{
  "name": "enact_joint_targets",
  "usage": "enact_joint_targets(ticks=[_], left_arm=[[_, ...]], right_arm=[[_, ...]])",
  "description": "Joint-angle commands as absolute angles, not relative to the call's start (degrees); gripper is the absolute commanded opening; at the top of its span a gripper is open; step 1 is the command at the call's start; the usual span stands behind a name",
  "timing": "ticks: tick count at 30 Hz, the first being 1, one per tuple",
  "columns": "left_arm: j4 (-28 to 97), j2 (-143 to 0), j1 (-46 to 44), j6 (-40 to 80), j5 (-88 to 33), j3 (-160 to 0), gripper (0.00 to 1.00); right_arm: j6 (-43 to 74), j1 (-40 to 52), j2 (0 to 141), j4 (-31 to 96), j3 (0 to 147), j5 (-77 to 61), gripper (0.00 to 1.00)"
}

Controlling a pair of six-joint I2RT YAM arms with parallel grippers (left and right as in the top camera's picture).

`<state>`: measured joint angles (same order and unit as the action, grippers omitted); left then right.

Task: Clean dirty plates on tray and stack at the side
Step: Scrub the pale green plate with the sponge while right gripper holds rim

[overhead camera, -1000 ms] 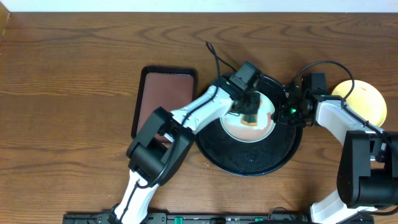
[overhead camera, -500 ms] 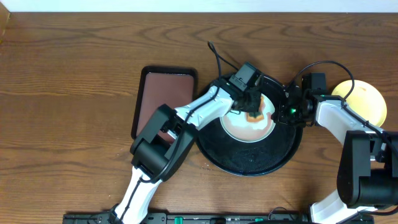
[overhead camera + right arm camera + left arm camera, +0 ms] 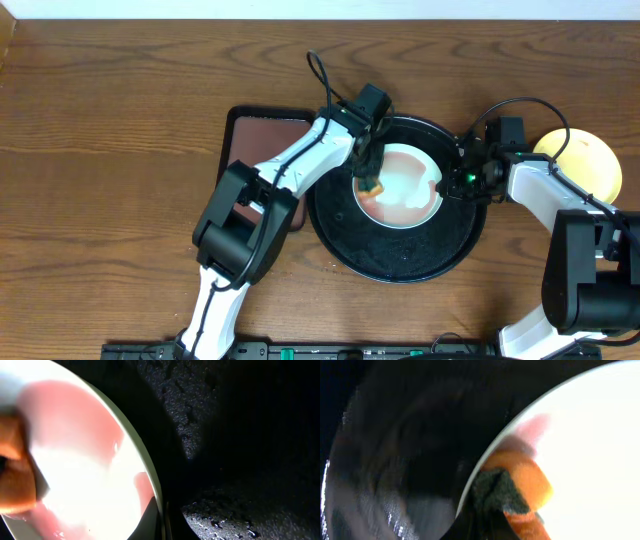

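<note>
1. A brown tray (image 3: 262, 150) lies on the desk (image 3: 110, 120), left of the black tray (image 3: 400, 268).
2. Left jaws grasp an orange sponge (image 3: 372, 186) on the left edge of the pink-smeared plate (image 3: 410, 178) inside the black tray.
3. Right jaws are clenched at that plate's right rim.
4. A yellow plate (image 3: 590, 165) sits on the desk, farthest right.

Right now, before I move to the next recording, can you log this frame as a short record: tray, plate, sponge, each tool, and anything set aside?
tray: black, round, glossy
plate: on the tray, pale, pink smear across it, not clean yet
sponge: orange with a dark scrub side, at the plate's left edge
left tool: shut on the sponge
right tool: shut, at the plate's right rim; grip unclear
aside: yellow plate right of the tray, brown tray left of it
</note>
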<state>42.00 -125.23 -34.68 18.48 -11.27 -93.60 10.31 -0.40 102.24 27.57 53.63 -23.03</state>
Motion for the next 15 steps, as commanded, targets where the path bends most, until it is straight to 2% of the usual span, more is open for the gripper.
enact_joint_targets(ticks=[1, 4, 10, 15], left_arm=[[47.5, -125.0, -31.9, 21.3, -1.7, -92.5, 0.07], [51.2, -124.2, -31.9, 24.3, -3.2, -92.5, 0.07], [52.4, -124.0, -32.0, 25.7, -16.7, -92.4, 0.08], [49.7, -124.1, -34.3, 25.8, -17.6, -91.4, 0.08]], right_arm=[[12.3, -0.3, 103.1, 28.0, 53.2, -19.6, 0.01], [12.4, -0.3, 103.1, 27.9, 53.2, -19.6, 0.01], [12.6, -0.3, 103.1, 27.8, 53.2, -19.6, 0.01], [13.7, -0.3, 103.1, 27.4, 53.2, -19.5, 0.01]])
